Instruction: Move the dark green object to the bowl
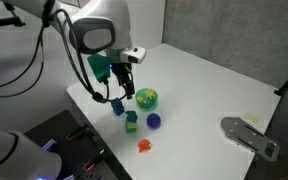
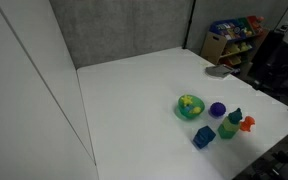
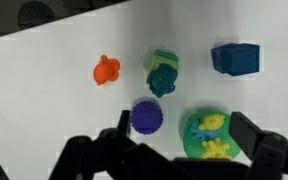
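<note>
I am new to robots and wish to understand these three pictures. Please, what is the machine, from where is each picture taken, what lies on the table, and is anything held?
The machine is a single robot arm with a pincer at its end. Two pictures come from cameras standing outside the robot, at different places. The third comes from a camera on the wrist, looking down past the pincer's fingers. On the white table lie small toys: a dark green object, a bright green bowl, a blue block, a purple ball and an orange toy. The pincer is open and holds nothing.
</note>
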